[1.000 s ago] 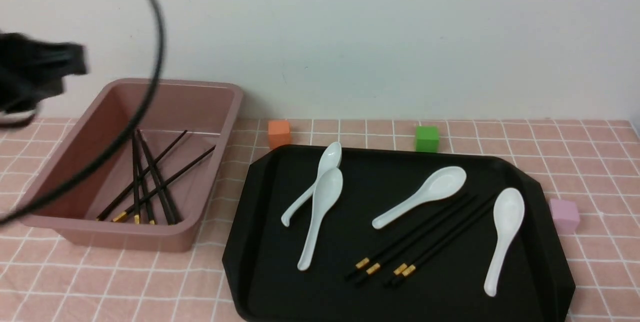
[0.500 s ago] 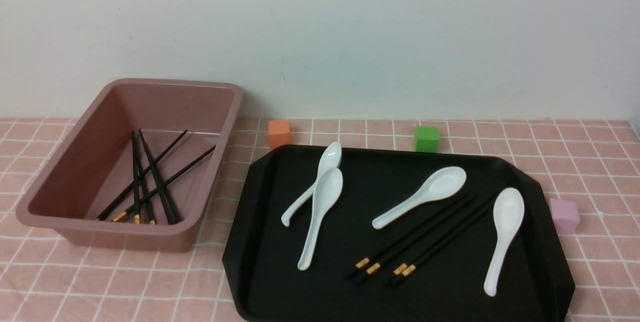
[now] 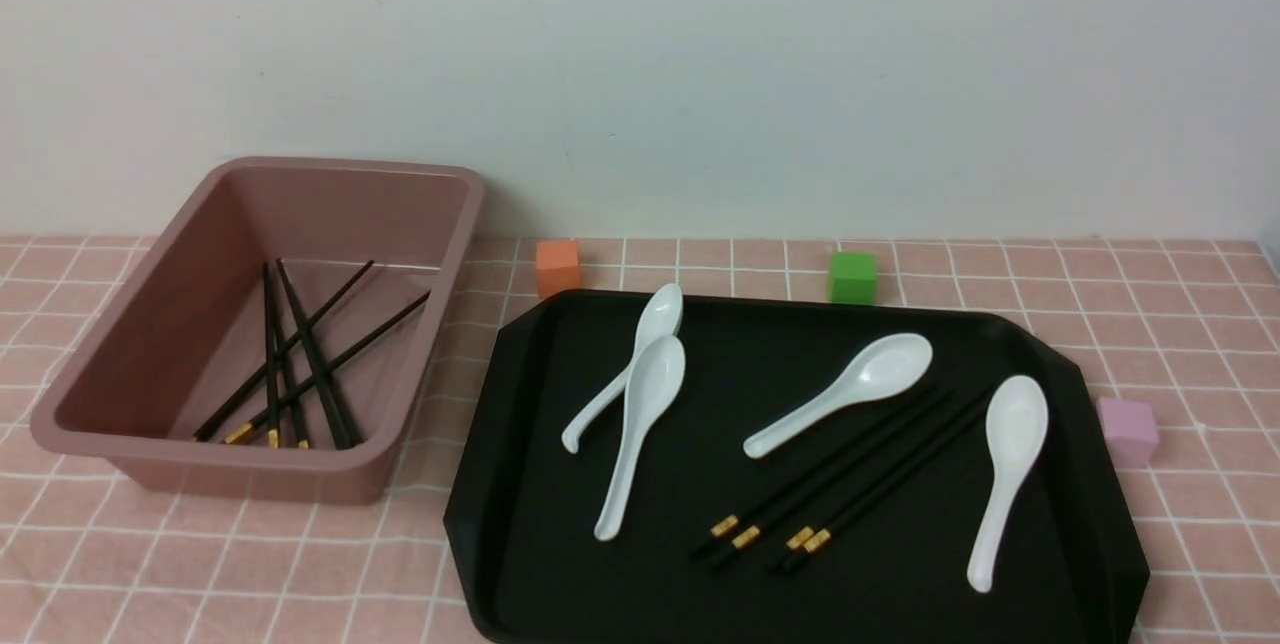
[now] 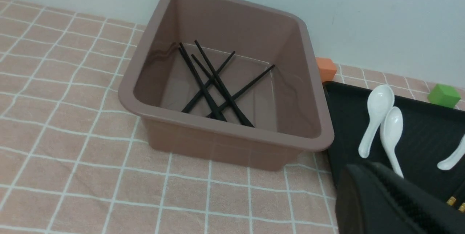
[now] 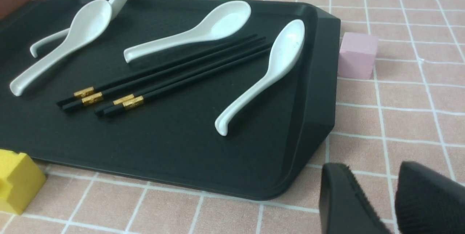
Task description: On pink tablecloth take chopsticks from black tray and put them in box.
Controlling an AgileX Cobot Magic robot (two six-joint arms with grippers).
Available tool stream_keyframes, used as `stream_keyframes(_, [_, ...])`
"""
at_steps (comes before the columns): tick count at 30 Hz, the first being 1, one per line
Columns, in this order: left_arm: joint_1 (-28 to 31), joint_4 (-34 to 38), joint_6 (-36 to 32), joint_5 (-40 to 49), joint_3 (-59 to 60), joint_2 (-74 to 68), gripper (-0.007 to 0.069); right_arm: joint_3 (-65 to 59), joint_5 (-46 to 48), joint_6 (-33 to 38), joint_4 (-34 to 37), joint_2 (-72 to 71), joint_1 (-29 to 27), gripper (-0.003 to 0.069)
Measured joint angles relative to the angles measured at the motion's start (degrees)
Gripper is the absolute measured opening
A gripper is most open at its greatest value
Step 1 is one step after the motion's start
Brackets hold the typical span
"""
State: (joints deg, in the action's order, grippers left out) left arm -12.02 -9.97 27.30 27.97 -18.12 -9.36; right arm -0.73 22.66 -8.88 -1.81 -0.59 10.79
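Observation:
Several black chopsticks (image 3: 830, 479) with gold bands lie side by side on the black tray (image 3: 600, 584), between two white spoons; they also show in the right wrist view (image 5: 170, 74). Several more chopsticks (image 3: 300, 364) lie crossed inside the dusty-pink box (image 3: 330, 209) at the left on the pink tablecloth (image 3: 200, 564). Neither arm shows in the front view. My left gripper (image 4: 367, 170) looks shut and empty, near the tray's corner, in front of the box (image 4: 225, 143). My right gripper (image 5: 372, 170) is open and empty, over the cloth off the tray's near right corner.
White spoons (image 3: 640, 404) (image 3: 840, 389) (image 3: 1005, 474) lie on the tray around the chopsticks. An orange cube (image 3: 558, 267) and a green cube (image 3: 853, 276) stand behind the tray, a pink cube (image 3: 1128, 429) at its right. A yellow block (image 5: 18, 179) sits by the tray's front edge.
One second ago my left arm and its cable hung over the box at the far left. They have withdrawn out of the front view. The objects have not moved.

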Motion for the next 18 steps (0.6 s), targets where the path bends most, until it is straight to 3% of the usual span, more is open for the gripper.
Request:
stream_keyframes(6, [1.66, -0.65, -1.05, -6.8, 5.55, 1.97, -0.0013, 0.0, 0.0, 0.0, 0.0, 0.0, 0.0, 0.024])
stream_keyframes(11, [6.27, 7.03, -6.91, -13.79, 14.11, 8.36, -0.0013, 0.0, 0.0, 0.0, 0.0, 0.0, 0.0, 0.024])
stream_keyframes(14, [7.95, 10.36, -8.94, -14.23, 17.42, 9.79, -0.0013, 0.0, 0.0, 0.0, 0.0, 0.0, 0.0, 0.024])
stream_keyframes(18, [9.08, 14.25, -10.34, -7.56, 19.64, 9.86, -0.0013, 0.0, -0.04, 0.0, 0.0, 0.0, 0.0, 0.024])
